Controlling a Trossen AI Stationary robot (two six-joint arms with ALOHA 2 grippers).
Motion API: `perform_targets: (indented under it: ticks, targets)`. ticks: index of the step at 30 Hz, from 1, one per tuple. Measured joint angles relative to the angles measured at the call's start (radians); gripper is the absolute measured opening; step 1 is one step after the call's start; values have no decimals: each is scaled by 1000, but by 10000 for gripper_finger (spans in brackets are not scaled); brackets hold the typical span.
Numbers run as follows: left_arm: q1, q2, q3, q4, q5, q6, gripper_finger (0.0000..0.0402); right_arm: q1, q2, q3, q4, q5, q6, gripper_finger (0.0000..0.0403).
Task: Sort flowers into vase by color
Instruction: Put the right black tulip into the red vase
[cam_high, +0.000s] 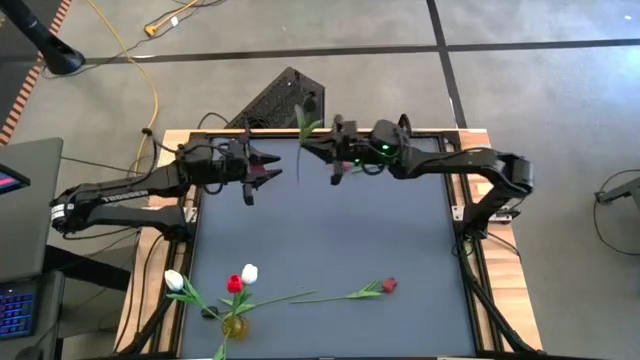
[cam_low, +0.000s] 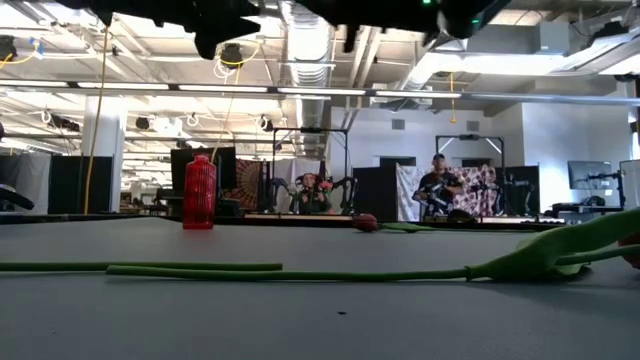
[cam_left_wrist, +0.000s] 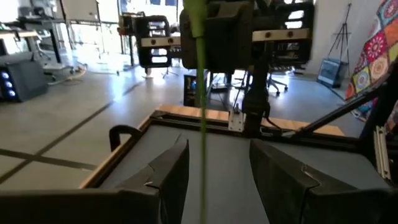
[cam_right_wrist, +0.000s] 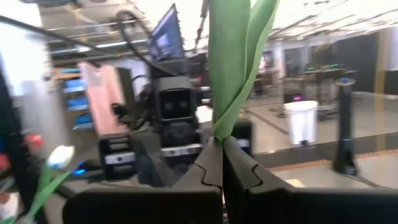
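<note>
Two claws face to face, a flower between them.

From above, my right claw (cam_high: 308, 148) pinches a tulip stem (cam_high: 300, 160), my spread left claw (cam_high: 268, 166) just beside it. My left wrist shows the stem (cam_left_wrist: 202, 124) hanging between my parted fingers (cam_left_wrist: 171, 177). My right wrist shows fingers (cam_right_wrist: 208, 171) pressed together on green leaves (cam_right_wrist: 233, 68).

Six artificial tulips show in the high view: two white-headed ones, the first (cam_high: 174, 280) and the second (cam_high: 249, 272); one red-headed tulip (cam_high: 235, 284); one dark red-headed tulip (cam_high: 388, 286) lying on the surface (cam_high: 330, 230); another red one lying partly under the right arm; and one tulip (cam_high: 303, 135) held up in the air. One yellow vase (cam_high: 235, 326) stands there. Two robot arms reach over it, each ending in one pincer: the left pincer (cam_high: 262, 166) and the right pincer (cam_high: 305, 147).
</note>
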Motion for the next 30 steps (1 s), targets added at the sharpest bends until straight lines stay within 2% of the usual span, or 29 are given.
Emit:
perform_targets:
  ticks: [4, 9, 17, 22, 30]
  targets:
    - [0, 16, 0, 15, -23, 1, 158, 17, 80, 86, -5, -78, 23, 20]
    - [1, 14, 0, 40, -47, 14, 158, 36, 127, 137, -15, -105, 24, 20]
    - [2, 14, 0, 42, 28, 18, 158, 43, 128, 138, -38, -108, 24, 20]
    - [9, -15, 0, 6, -8, 34, 158, 43, 128, 138, -80, -135, 23, 20]
    - [47, -64, 0, -87, 24, 16, 158, 42, 128, 138, -105, -135, -4, 20]
